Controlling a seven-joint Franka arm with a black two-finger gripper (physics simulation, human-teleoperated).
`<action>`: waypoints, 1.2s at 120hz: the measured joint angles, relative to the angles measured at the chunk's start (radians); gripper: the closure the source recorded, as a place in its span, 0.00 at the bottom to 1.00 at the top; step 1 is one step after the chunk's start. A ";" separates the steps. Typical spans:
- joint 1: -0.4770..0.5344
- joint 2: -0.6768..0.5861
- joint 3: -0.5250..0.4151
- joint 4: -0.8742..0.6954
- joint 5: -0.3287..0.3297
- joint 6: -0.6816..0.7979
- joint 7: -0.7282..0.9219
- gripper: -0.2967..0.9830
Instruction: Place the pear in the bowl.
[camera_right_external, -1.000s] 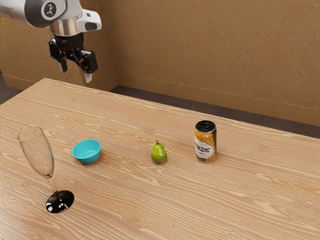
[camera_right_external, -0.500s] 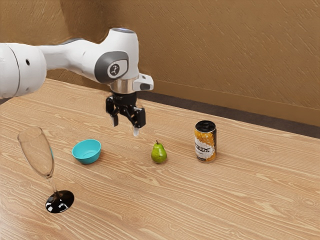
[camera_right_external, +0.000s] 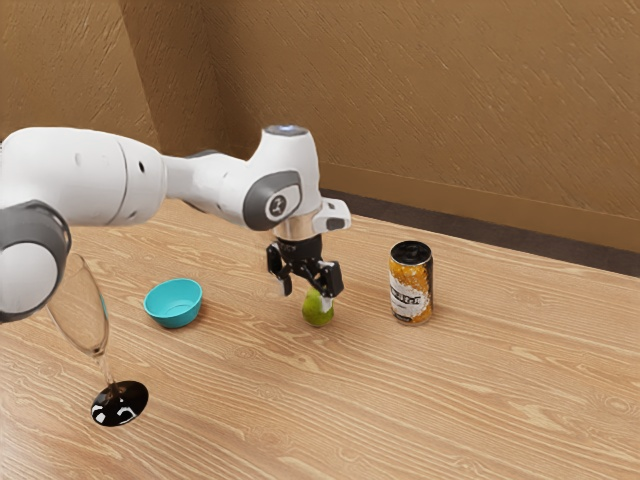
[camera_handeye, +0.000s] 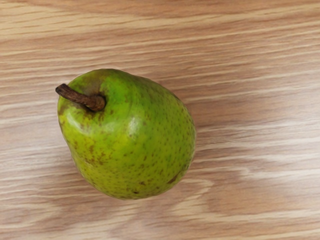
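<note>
My gripper (camera_right_external: 305, 296) points down over the table at the pear's upper part, its fingers spread wide and not closed on anything. The green pear (camera_right_external: 317, 315) stands upright on the wood, its top partly covered by a finger in the exterior view. Seen from above in the wrist view, the pear (camera_handeye: 135, 140) has its brown stem toward the camera. The turquoise bowl (camera_right_external: 173, 312) rests on the table, toward the exterior view's left from the pear.
An orange and black can (camera_right_external: 411, 284) stands toward the exterior view's right of the pear. A tall glass with a black foot (camera_right_external: 119, 403) is near the bowl, with the arm passing in front of its upper edge. Bare wooden tabletop (camera_right_external: 440, 400) lies nearer the camera.
My hand has swung toward the exterior view's right and come down from above the table to the pear. The fingers stay apart. Pear, bowl, can and glass have not moved.
</note>
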 joint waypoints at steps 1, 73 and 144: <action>0.000 0.003 0.000 0.002 0.000 0.003 -0.001 0.23; 0.017 0.124 0.005 0.067 -0.016 0.099 -0.029 0.23; 0.017 0.133 0.006 0.051 -0.049 0.119 -0.040 0.23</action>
